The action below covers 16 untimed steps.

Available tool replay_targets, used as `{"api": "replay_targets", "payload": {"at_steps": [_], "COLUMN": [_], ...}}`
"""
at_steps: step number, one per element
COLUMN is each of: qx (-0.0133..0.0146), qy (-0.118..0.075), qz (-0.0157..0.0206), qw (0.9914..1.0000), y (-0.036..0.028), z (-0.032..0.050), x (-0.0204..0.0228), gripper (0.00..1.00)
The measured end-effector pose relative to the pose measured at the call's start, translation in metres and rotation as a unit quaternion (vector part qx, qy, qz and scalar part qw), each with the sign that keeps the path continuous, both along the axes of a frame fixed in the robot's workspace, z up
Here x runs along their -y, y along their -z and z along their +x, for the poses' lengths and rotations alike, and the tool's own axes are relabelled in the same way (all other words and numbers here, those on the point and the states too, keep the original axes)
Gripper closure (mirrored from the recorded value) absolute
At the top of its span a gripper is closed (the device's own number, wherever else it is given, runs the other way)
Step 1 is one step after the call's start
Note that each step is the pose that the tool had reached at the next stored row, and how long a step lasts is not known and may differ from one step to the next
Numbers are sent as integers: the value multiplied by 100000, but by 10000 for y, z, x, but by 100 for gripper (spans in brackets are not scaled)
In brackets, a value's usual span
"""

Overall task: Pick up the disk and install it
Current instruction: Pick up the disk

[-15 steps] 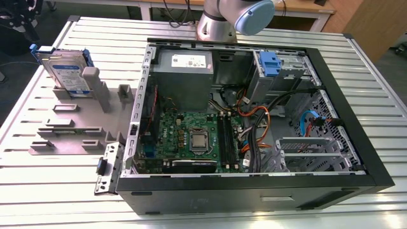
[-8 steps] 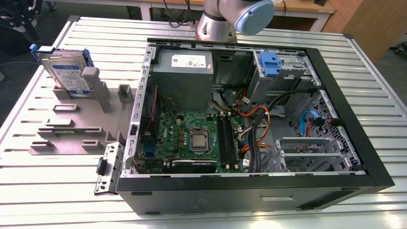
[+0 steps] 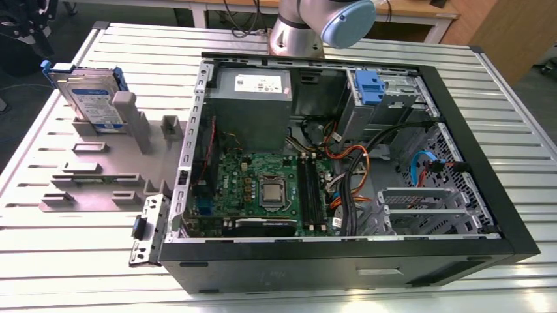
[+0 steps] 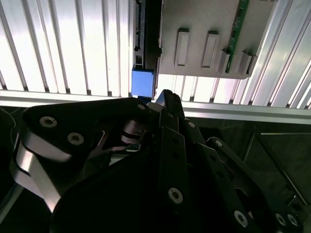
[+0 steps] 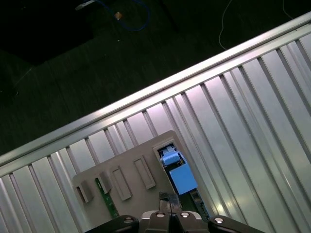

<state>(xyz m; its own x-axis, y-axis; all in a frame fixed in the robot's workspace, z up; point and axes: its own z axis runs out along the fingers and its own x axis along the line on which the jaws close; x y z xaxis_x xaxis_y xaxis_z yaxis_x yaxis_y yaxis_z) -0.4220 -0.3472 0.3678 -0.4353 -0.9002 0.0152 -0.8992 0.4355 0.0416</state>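
I see the disk (image 3: 91, 98) standing upright on edge in a slot of the grey holder (image 3: 96, 176), on the worktop (image 3: 52, 251) at the exterior view's left, apart from the open computer case (image 3: 348, 261). In both wrist views my claw (image 4: 164, 97) (image 5: 170, 214) hangs above the disk's blue carrier end (image 5: 182, 178). The claw tips look pressed together, with nothing between them.

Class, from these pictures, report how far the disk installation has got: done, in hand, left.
Done: nothing visible; the disk stands upright in its grey stand on the table, outside the open computer case. In hand: the hand is close to the disk's blue carrier. Left: pick-up and installation.
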Motion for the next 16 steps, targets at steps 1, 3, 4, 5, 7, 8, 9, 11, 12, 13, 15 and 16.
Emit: {"api": "replay_targets", "payload": {"at_steps": [1,3,4,5,7,8,9,11,12,13,15,16], "qx": [3,2,1,-1,-1,0,1,-2,1,7,0,7], "qy": [0,-1,-4,-3,-2,-5,-78,-692,-1377,-2244,-4012,-4690], "qz": [2,2,1,0,0,1,3,-1,-1,4,2,3], "qw": [100000,100000,100000,100000,100000,100000,100000,99998,99991,99975,99919,99890], "y": [0,0,0,0,0,0,0,0,0,1,1,1], "z": [0,0,0,0,0,0,0,0,0,0,0,0], "x": [0,0,0,0,0,0,0,1,1,1,0,0], "gripper": [89,89,89,89,89,89,89,89,89,89,89,89]}}
